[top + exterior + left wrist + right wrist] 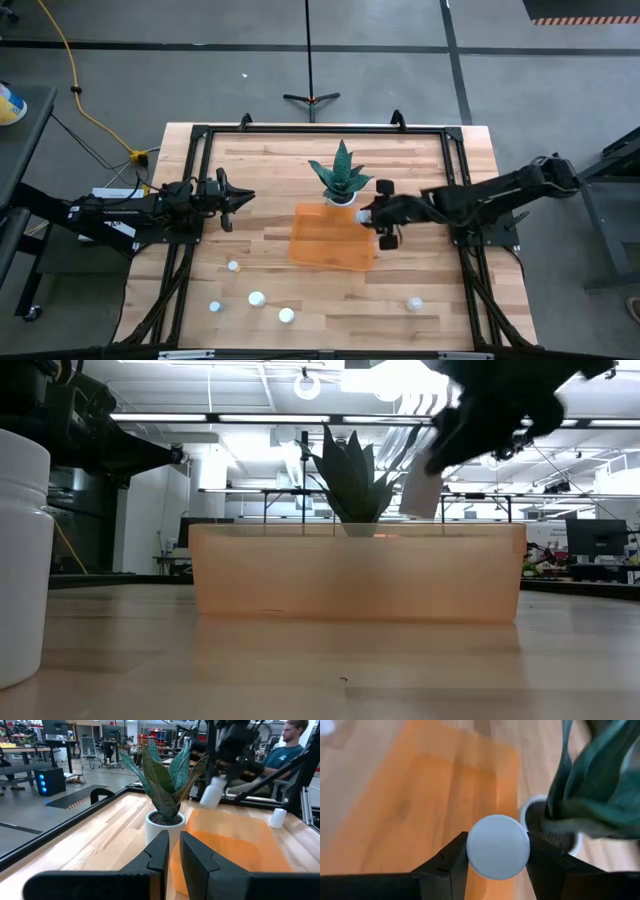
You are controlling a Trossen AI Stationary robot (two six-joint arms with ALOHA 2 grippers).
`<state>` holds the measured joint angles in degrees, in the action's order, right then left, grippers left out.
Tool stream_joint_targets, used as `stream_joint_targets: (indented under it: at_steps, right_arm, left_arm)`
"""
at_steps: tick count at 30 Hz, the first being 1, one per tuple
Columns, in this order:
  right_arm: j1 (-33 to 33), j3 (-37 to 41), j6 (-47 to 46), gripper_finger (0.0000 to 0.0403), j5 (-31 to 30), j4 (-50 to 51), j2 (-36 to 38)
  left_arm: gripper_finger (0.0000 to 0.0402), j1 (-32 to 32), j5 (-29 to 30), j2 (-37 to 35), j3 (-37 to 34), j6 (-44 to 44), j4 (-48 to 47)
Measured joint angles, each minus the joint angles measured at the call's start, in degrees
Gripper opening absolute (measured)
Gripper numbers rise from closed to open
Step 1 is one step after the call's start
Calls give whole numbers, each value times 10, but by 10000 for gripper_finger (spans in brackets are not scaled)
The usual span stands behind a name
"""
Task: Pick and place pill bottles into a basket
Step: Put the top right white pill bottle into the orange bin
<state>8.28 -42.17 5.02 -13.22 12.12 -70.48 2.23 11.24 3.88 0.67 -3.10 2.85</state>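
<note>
My right gripper (pixel 372 216) is shut on a white pill bottle (pixel 498 847) above the right end of the translucent orange bin (pixel 330 238). The held bottle also shows in the low view (pixel 422 490), above the bin's rim, and in the left wrist view (pixel 212 792). Several other bottles stand on the table near its front edge: three at front left (pixel 256 298), one a little farther back (pixel 233 266), one at front right (pixel 414 303). My left gripper (pixel 237 197) is partly open and empty at the table's left side. My right gripper pinches the bottle's round sides (pixel 470 851) between its two fingers, with one round end of the bottle facing the wrist camera. The fingers come from the table's right, slanting down. The bottle is lifted clear and hangs tilted below the fingers, above the bin.
A spiky green plant (pixel 340 170) in a white pot (pixel 342 198) stands against the bin's far side, close to my right gripper. A black frame (pixel 200 135) runs around the table. A person (pixel 292 745) sits beyond the table's right side.
</note>
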Motion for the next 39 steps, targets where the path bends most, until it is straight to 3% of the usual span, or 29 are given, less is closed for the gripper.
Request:
stream_joint_targets:
  at_steps: [5,11,22,30,35,39]
  right_arm:
    - [-59,0,0,157,96,-12,-53]
    - [-77,0,1,158,137,-37,-114]
    - [-77,0,-25,160,149,-39,-158]
    - [-77,-1,-56,210,131,-30,-158]
    - [-77,-43,-42,240,95,35,-141]
    - [-72,-92,-42,244,104,125,-112]
  left_arm:
    - [83,0,0,0,0,0,0]
    - [83,0,0,0,0,0,0]
    - [83,0,0,0,0,0,0]
    - [83,0,0,0,0,0,0]
    - [83,0,0,0,0,0,0]
    - [83,0,0,0,0,0,-4]
